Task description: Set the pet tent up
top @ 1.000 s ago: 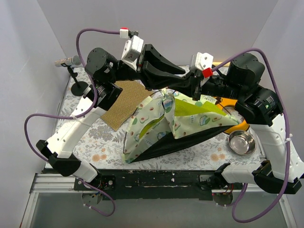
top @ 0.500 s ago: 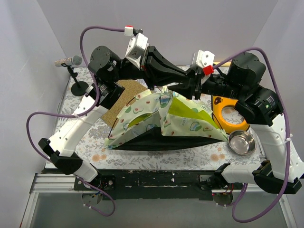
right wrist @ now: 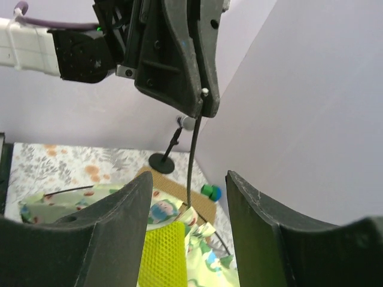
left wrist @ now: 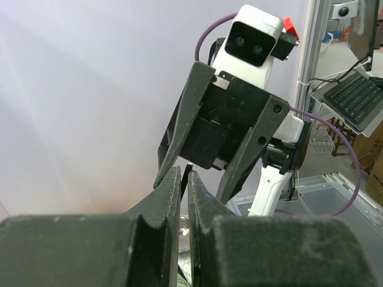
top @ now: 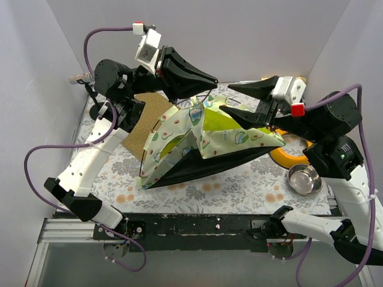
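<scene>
The pet tent [top: 179, 140], cream-green patterned fabric with lime lining and a black underside, stands half raised in the middle of the table. A thin black pole [top: 206, 94] rises from its peak. My left gripper [top: 213, 79] is shut on the top of that pole [left wrist: 188, 170], above the tent. My right gripper [top: 225, 98] hangs open just right of the peak, its fingers apart from the pole. In the right wrist view the pole [right wrist: 191, 161] runs up between my open right gripper [right wrist: 188, 203] and into the left gripper [right wrist: 202, 107]; tent fabric [right wrist: 161, 251] lies below.
A brown textured mat [top: 146, 113] lies behind the tent on the left, with a microphone stand [top: 96, 109] at the far left. An orange ring [top: 291, 156] and a steel bowl [top: 304, 179] sit at the right. A green-blue ball [right wrist: 210, 192] is near the back wall.
My right gripper has opened and drawn back to the right, off the pole. The left gripper has shut on the pole and lifted it up and left, raising the tent's peak.
</scene>
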`<action>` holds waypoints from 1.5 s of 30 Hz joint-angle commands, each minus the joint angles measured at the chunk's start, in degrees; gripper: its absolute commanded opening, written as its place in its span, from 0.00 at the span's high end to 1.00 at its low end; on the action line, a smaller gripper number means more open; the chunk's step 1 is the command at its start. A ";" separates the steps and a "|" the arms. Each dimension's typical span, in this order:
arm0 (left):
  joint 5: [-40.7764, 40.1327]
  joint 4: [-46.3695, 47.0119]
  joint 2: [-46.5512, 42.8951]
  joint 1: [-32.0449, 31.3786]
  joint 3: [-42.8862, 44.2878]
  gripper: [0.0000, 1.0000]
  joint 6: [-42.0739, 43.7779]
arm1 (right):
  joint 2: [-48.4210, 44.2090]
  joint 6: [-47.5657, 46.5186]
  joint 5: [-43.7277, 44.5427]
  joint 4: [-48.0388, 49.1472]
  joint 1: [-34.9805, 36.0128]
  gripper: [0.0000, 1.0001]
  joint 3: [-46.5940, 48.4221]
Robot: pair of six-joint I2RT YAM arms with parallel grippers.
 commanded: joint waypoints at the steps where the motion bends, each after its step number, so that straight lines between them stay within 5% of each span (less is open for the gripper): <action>1: 0.44 1.39 -0.42 0.35 2.96 1.00 -3.82 | 0.04 0.60 -0.45 14.39 0.12 0.40 -3.22; 11: 1.06 2.26 -0.42 0.35 3.41 1.00 -4.53 | 3.38 5.08 -4.85 22.93 1.00 0.52 -2.44; 19: 1.06 3.50 -0.68 0.43 2.44 1.00 -4.53 | 3.91 5.18 -5.21 25.48 2.40 0.88 -2.70; 23: 1.06 3.41 -0.94 0.35 2.00 1.00 -4.53 | 4.52 6.14 -4.68 25.57 2.76 0.80 -1.65; 25: 0.98 3.32 -0.86 0.35 1.82 1.00 -4.35 | 4.52 6.14 -4.41 25.75 2.84 0.96 -1.73; 28: 0.45 2.62 -0.94 0.35 2.00 1.00 -3.30 | 4.96 6.67 -3.45 26.80 3.02 0.99 -0.86; 29: -1.64 0.96 -1.12 0.70 2.26 0.94 -2.08 | 5.22 6.67 -2.75 27.24 3.11 0.99 -0.33; 31: -5.95 0.24 -1.30 3.84 2.70 0.49 -1.63 | 6.19 8.33 0.58 27.07 3.11 0.99 2.20; 33: -10.86 -2.03 -0.60 8.93 5.06 0.19 -0.49 | 7.59 10.61 4.71 24.88 3.11 0.99 5.46; 40: -26.35 -6.96 -0.06 30.38 4.30 0.13 -2.86 | 9.44 16.16 12.81 27.06 3.02 0.99 10.82; 45: -10.84 -12.75 0.55 35.94 -3.16 0.22 5.64 | 10.32 18.97 13.17 26.45 3.02 0.99 15.75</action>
